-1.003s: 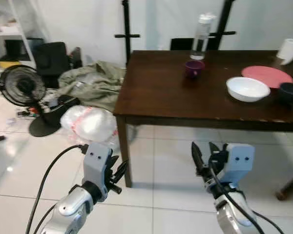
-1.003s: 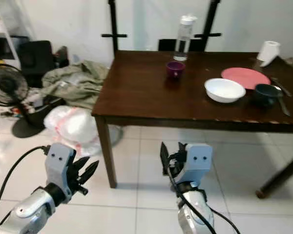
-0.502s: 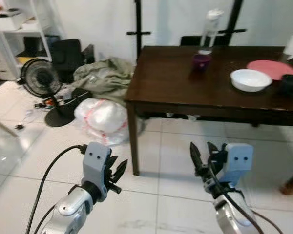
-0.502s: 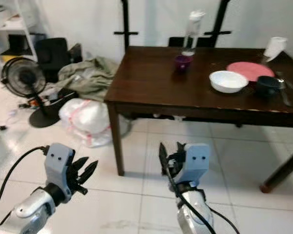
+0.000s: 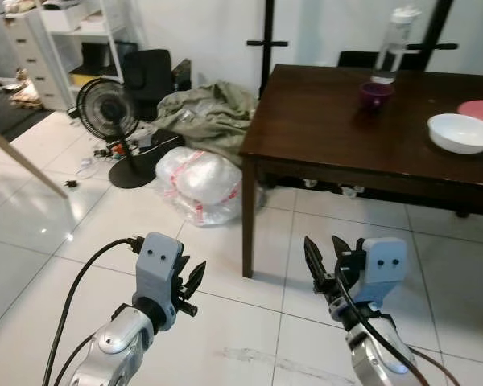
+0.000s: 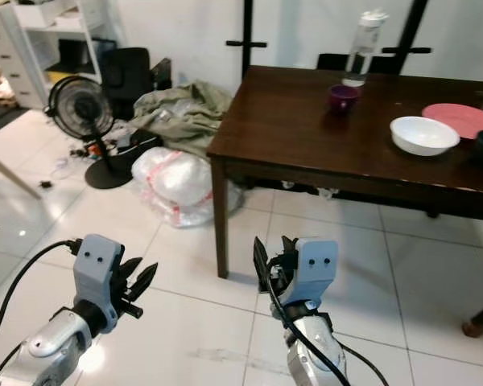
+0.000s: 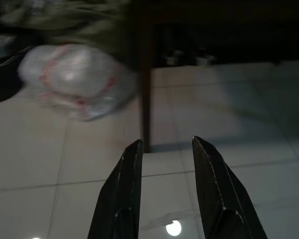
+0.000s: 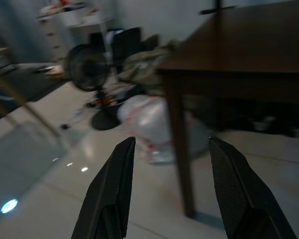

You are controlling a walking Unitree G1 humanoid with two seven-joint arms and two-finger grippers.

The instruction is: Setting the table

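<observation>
Approach step, both fingers parted and empty, left gripper [image 5: 191, 283] and right gripper [image 5: 324, 261] over floor, well apart from worktop [image 6: 306, 133] carrying white bowl [image 6: 423, 135], probably red plate [image 6: 464, 119]; next: keep turning left.

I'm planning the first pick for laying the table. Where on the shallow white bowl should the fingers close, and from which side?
Likely best on the rim of the shallow white bowl, at the edge nearest the front of the dark wooden table, coming from above with one finger inside and one outside. It sits upright and open, too wide to span, and its thin flared lip is exposed there, clear of the pink round plate behind it.
</observation>
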